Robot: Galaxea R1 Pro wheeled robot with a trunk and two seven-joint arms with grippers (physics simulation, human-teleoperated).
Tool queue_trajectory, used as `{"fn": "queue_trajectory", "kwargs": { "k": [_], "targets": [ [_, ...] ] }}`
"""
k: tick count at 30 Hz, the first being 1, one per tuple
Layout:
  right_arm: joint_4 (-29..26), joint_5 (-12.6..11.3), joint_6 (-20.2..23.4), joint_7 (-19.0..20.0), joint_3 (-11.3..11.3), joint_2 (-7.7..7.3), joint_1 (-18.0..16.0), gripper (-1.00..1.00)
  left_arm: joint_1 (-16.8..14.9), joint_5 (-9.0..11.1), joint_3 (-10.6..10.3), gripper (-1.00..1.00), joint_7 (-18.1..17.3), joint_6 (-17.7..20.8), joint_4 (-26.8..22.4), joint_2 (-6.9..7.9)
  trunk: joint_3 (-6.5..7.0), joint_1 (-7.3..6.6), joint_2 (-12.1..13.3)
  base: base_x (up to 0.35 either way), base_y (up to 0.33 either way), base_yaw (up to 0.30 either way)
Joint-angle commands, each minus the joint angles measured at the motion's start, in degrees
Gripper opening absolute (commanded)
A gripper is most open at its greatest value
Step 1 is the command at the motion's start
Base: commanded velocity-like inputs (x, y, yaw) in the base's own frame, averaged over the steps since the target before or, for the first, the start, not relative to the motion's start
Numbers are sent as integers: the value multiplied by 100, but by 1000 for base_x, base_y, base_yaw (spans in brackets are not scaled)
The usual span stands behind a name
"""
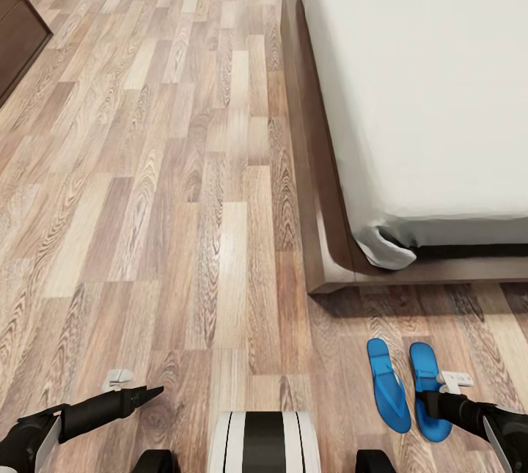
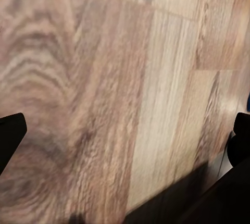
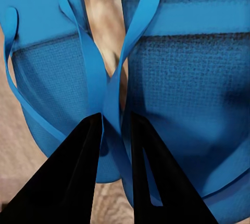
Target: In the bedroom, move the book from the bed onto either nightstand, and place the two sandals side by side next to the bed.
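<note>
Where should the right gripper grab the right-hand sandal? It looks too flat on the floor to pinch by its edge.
By the thong strap, coming from above. The right-hand sandal lies sole-flat on the wood floor, close beside its mate, so only the raised strap probably offers a hold. The right gripper has its fingers at a strap already.

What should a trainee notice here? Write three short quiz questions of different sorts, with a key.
1. True or false: the two sandals lie side by side on the floor near the bed's corner.
2. Which hand hangs over a sandal? A: left hand. B: right hand.
3. Fill in: the right hand's fingers straddle a sandal's blue ____.
Key: 1 true; 2 B; 3 strap.
</note>
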Motion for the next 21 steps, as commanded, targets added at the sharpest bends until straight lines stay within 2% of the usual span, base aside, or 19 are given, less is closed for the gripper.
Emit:
{"fn": "queue_trajectory", "kwargs": {
  "k": [1,15,17,21],
  "targets": [
    [-7,53,22,61,-28,4,-4,-100,-4,-53,48,100,-40,60,-6,-6,-3,-1,-1,0,0,0],
    [-7,50,22,61,-28,4,-4,-100,-4,-53,48,100,-40,60,-6,-6,-3,-1,-1,0,0,0],
    [-7,47,22,61,-29,4,-4,-100,-4,-53,48,100,-43,60,-6,-6,-47,4,-4,0,0,0],
    [-7,49,22,61,-29,4,-4,-100,-4,-53,49,100,-47,61,-6,-6,-47,4,-4,0,0,0]
  ]
}}
